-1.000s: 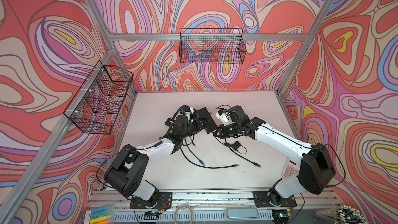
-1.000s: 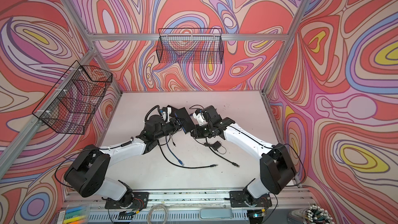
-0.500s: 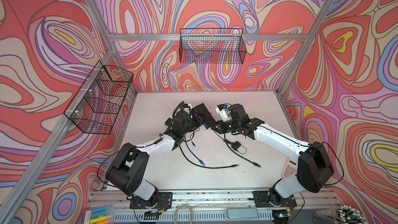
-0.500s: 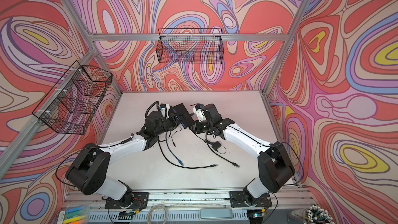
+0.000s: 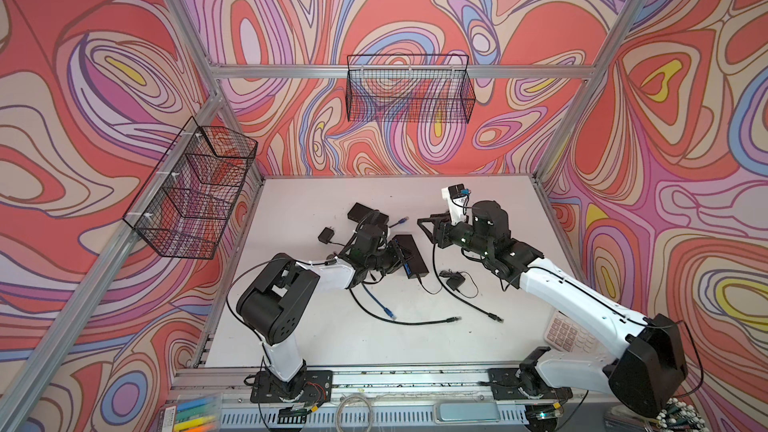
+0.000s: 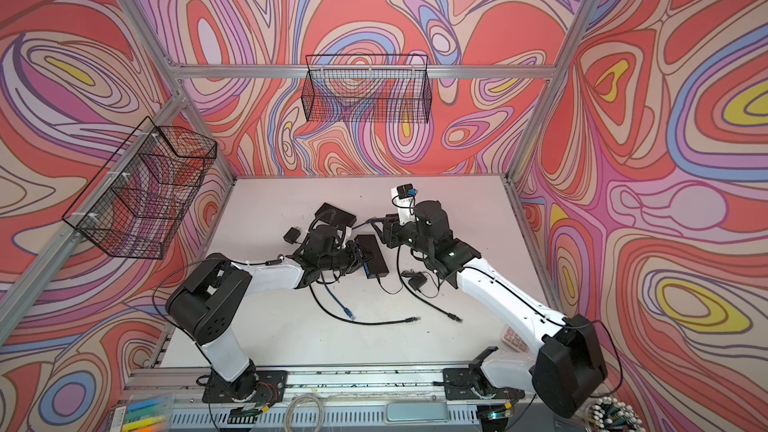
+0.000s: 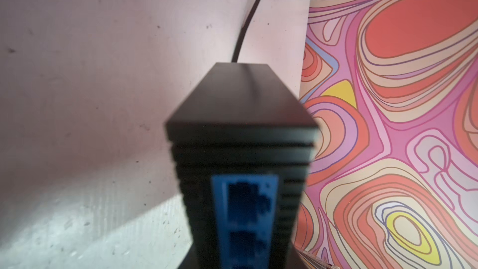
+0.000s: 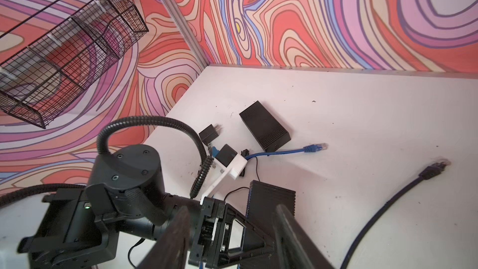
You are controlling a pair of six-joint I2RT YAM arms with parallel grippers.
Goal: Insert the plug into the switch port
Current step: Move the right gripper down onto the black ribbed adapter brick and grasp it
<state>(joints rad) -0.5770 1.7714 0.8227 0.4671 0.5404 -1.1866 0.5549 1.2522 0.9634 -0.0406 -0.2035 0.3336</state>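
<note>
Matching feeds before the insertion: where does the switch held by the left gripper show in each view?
Both top views: switch, centre, clamped in the left gripper.
Left wrist: close up, ports facing the camera.
Right wrist: ribbed black box behind the left gripper.
Shared landmark: its blue port strip, visible in all four.

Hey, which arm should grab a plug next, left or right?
Right. The right gripper is open and empty, and a blue plug lies loose on the table close by. The left gripper is shut on the switch, so it is probably best used to steady it.
</note>
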